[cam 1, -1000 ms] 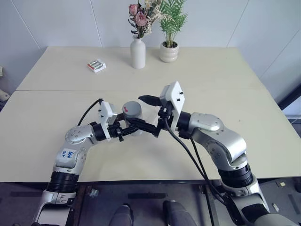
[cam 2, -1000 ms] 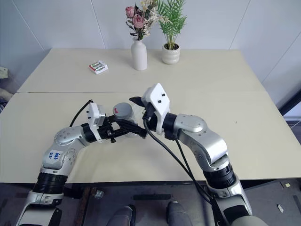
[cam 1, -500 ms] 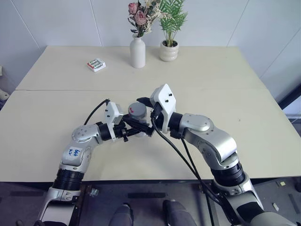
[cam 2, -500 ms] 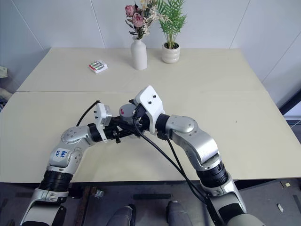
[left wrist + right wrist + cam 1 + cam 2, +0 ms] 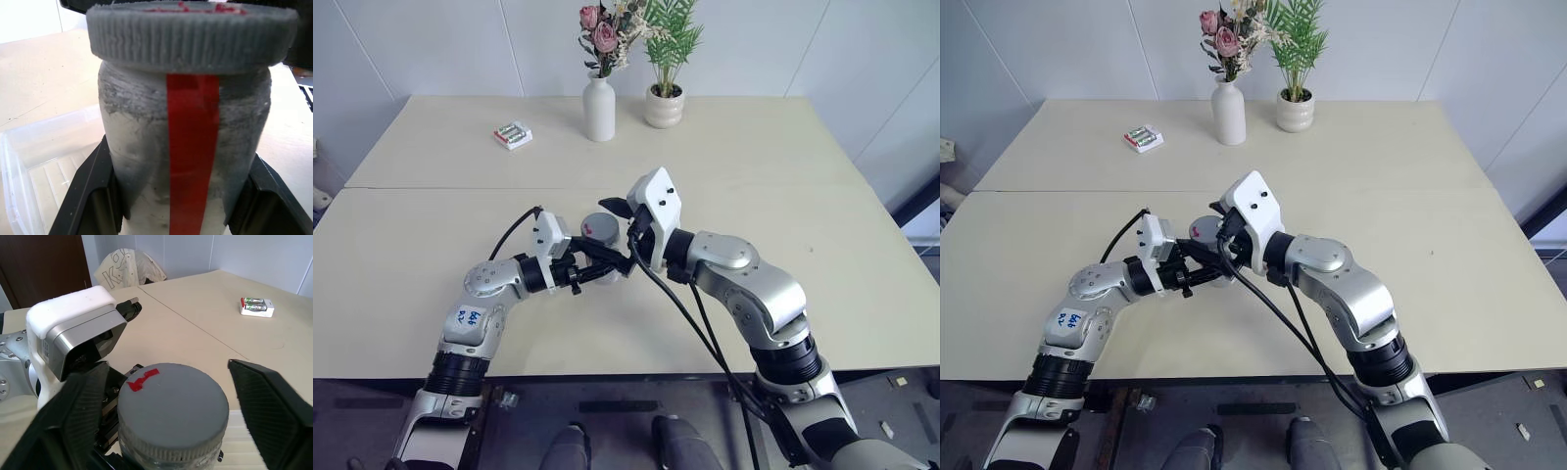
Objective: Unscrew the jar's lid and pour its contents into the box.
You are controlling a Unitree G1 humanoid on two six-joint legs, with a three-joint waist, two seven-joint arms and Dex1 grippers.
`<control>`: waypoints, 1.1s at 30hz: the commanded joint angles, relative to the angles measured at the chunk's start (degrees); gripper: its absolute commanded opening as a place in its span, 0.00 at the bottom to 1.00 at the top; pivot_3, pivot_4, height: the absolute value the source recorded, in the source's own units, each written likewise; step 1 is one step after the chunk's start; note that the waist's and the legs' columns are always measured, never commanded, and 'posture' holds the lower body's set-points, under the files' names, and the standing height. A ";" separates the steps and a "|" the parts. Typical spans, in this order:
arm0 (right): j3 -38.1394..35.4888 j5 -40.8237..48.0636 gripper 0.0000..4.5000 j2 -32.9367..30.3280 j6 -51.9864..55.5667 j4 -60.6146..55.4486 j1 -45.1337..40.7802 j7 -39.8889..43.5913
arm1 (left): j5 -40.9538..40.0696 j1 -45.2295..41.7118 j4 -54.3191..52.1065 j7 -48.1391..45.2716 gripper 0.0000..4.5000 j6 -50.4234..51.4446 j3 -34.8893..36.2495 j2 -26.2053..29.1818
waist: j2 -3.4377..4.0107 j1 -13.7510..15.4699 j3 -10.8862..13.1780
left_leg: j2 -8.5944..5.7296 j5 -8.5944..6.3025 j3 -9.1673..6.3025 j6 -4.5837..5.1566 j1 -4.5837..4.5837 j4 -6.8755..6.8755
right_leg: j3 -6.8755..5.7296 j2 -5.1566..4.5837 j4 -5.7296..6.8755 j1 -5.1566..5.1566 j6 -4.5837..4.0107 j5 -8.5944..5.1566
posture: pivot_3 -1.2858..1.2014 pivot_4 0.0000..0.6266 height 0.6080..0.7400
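The jar [image 5: 190, 161] is a cloudy cylinder with a red strip down its side, held upright a little above the table by my left gripper [image 5: 605, 262], which is shut on its body. The ribbed grey lid [image 5: 173, 401], with a red mark on top, sits on the jar. My right gripper [image 5: 613, 231] reaches in from the right, open, one finger on each side of the lid and a small gap at one side. The clear box [image 5: 29, 166] lies on the table just below and beside the jar. The jar's cloudy wall hides the contents.
At the table's far edge stand a white vase of flowers [image 5: 599, 110] and a small potted plant [image 5: 665, 106]. A white pack of green batteries [image 5: 513, 135] lies at the far left. A seam [image 5: 431, 188] crosses the beige tabletop.
My right gripper's fingers have drawn in closer around the lid. The left gripper still holds the jar but has moved it slightly to the right.
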 commanded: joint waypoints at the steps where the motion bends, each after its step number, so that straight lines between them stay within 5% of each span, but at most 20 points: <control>1: -0.93 0.99 0.65 0.30 -0.27 -1.18 -0.06 0.59 | -0.18 -1.02 -1.98 0.18 0.46 -0.20 0.44 -0.30 | 0.00 -0.05 0.00 | 0.00 0.00 0.00 0.00 0.00 0.00 | 0.00 0.00 0.00 0.00 0.00 0.00 | 0.52 0.24 1.00; 2: -0.89 1.01 0.57 0.28 -0.31 -1.09 0.00 0.71 | -0.19 -1.05 -1.98 0.20 0.46 -0.20 0.46 -0.32 | 0.00 -0.08 0.00 | 0.00 0.00 0.00 0.00 0.00 0.00 | 0.00 0.00 0.00 0.00 0.00 0.00 | 0.52 0.24 1.00; 10: -1.85 2.68 0.57 -0.70 -1.03 0.05 -0.65 4.12 | -0.98 -0.67 -2.38 -0.77 0.46 0.22 0.65 0.07 | 0.00 -0.61 0.00 | 0.00 0.00 0.00 0.00 0.00 0.00 | 0.00 0.00 0.03 0.00 0.00 0.00 | 0.52 0.24 1.00; 23: 0.43 11.29 0.57 -14.29 -5.99 8.52 -7.11 42.29 | -6.43 -2.87 -2.23 -15.45 0.46 2.61 -0.13 2.27 | 0.00 -0.80 0.01 | -0.02 0.01 0.01 0.03 0.01 0.07 | -0.01 0.02 0.05 0.04 0.01 0.00 | 0.52 0.24 1.00; 33: 0.76 10.58 0.57 -14.77 -10.73 20.77 -13.34 55.57 | -6.61 -3.69 -1.97 -21.64 0.46 1.87 -0.75 3.06 | 0.00 -0.82 0.01 | 0.02 0.01 0.00 0.03 0.04 0.09 | -0.01 0.06 0.08 0.06 0.01 0.00 | 0.52 0.24 1.00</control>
